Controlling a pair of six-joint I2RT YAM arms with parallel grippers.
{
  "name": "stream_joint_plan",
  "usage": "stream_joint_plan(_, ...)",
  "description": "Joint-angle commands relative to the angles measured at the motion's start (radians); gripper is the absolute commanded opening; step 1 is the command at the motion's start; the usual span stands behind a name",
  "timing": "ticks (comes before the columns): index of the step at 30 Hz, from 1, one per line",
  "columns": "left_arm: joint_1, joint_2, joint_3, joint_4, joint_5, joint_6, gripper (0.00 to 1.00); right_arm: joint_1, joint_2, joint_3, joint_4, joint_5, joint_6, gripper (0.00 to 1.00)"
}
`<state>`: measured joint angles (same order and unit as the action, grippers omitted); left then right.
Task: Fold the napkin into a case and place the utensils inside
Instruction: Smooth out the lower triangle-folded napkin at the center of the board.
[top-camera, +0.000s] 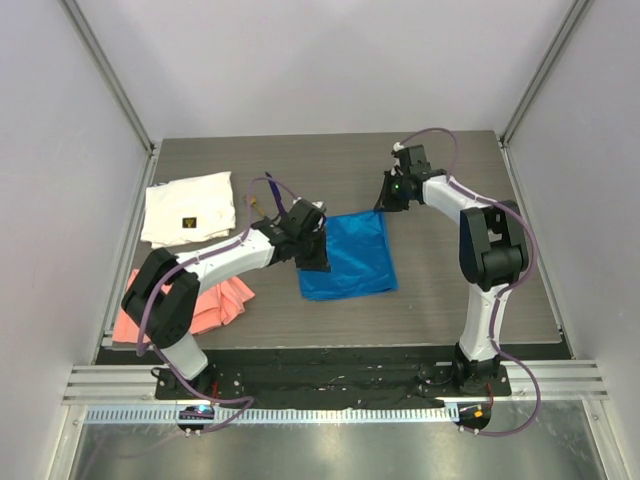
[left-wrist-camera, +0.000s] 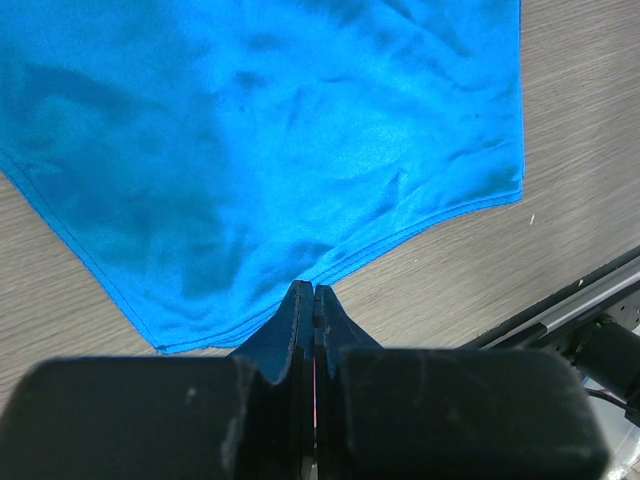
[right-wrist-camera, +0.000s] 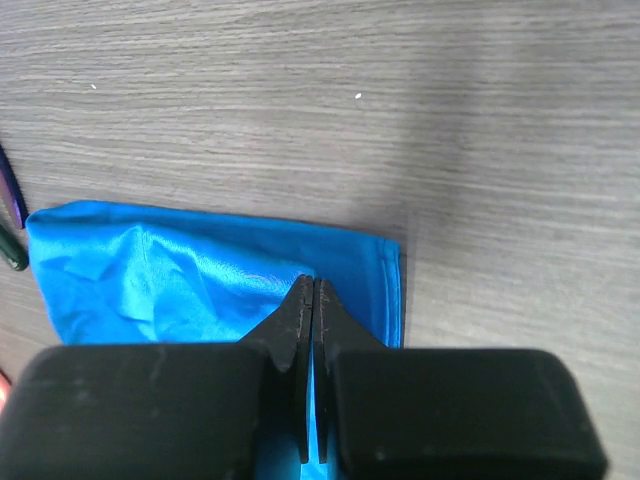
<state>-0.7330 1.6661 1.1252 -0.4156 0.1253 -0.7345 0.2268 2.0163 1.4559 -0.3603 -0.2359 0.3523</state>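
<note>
The left gripper (left-wrist-camera: 314, 292) hovered shut and empty above the blue napkin (top-camera: 355, 255); the right gripper (right-wrist-camera: 314, 285) pinched its far-right corner (jaws fully closed).

We reach inward with both arms, left gripper (left-wrist-camera: 314, 292) shut and empty above the napkin, right gripper (right-wrist-camera: 314, 285) clamped tight on it

Left arm (top-camera: 225, 258) and right arm (top-camera: 447, 192) are showing white links, black joints, purple cables (top-camera: 437, 131) behind black left gripper (left-wrist-camera: 314, 292), right gripper (right-wrist-camera: 314, 283).

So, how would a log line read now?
left gripper: shut, empty, above napkin | right gripper: shut on napkin corner | utensils: beside napkin
</note>
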Motion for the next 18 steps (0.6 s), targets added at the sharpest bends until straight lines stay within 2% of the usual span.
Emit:
stream_joint_plan(1, 0.01, -0.046, -0.013, 0.031, 0.02, -0.016, 0.0, -0.001, -0.076, 0.009, -0.035, 0.02, 0.007, 0.03)
stream_joint_plan(13, 0.029, -0.055, -0.033, 0.02, 0.01, -0.017, 0.01, -0.027, -0.039, -0.009, -0.026, 0.076, -0.016, 0.01)
stream_joint_plan(18, 0.02, -0.034, -0.018, 0.11, 0.103, 0.001, 0.12, -0.029, -0.025, 0.0, -0.028, 0.064, -0.007, 0.01)
